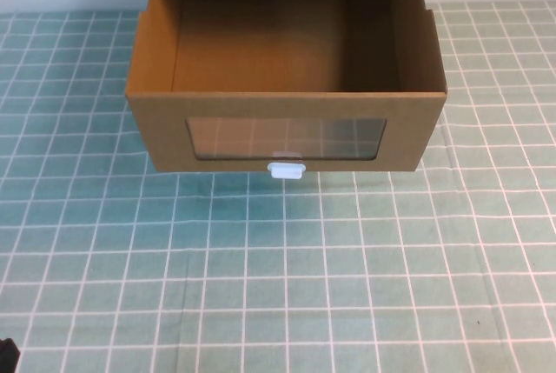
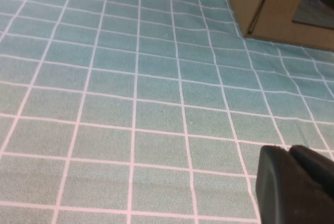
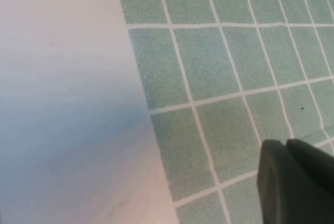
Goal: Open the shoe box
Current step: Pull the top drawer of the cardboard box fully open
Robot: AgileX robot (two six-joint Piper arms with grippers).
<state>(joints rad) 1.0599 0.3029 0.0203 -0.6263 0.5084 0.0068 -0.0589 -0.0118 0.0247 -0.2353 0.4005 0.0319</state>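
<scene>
The brown cardboard shoe box (image 1: 287, 121) stands at the back middle of the table. Its drawer is slid out toward me, and the bare brown inside shows from above. The drawer front has a clear window (image 1: 287, 138) and a small white pull tab (image 1: 286, 169) under it. In the left wrist view a corner of the box (image 2: 261, 4) lies far from my left gripper (image 2: 289, 151), which is shut on nothing and low over the cloth. My right gripper (image 3: 286, 143) is also shut on nothing, over the cloth near a white surface. Neither gripper touches the box.
A green cloth with a white grid (image 1: 278, 286) covers the table around and in front of the box. A white surface (image 3: 62, 104) borders the cloth in the right wrist view. A small black part (image 1: 7, 356) shows at the near left corner.
</scene>
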